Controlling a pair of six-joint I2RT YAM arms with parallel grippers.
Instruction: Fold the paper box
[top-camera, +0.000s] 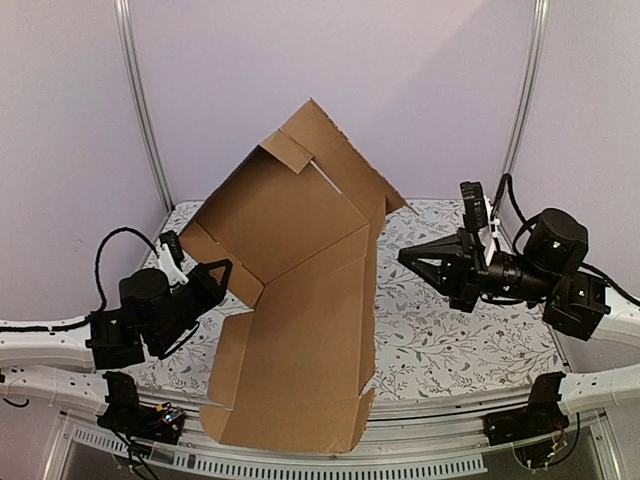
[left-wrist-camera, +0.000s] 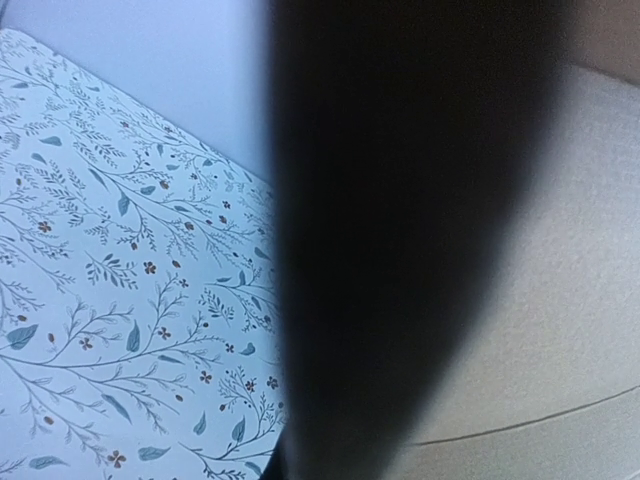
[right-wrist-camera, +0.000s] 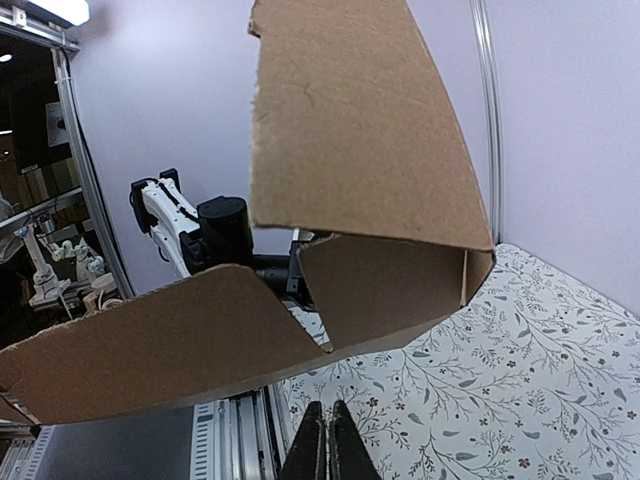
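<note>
The paper box is part-formed. Its long panel runs back past both grippers and overhangs the near edge of the patterned table, and its far panels stand raised along a diagonal crease with the flaps loose. The left gripper is clenched, with its tips against the side flap directly ahead of them. The left wrist view shows only a blurred dark finger beside cardboard, so whether card is pinched cannot be told. The right gripper is also clenched and holds nothing. The raised right wall stands just ahead of its tips and apart from them (the right wrist view shows a clear gap). Judged step: erecting the side walls. The next move probably calls for the right tips to press that wall inward while the left side is braced, keeping the crease straight.
</note>
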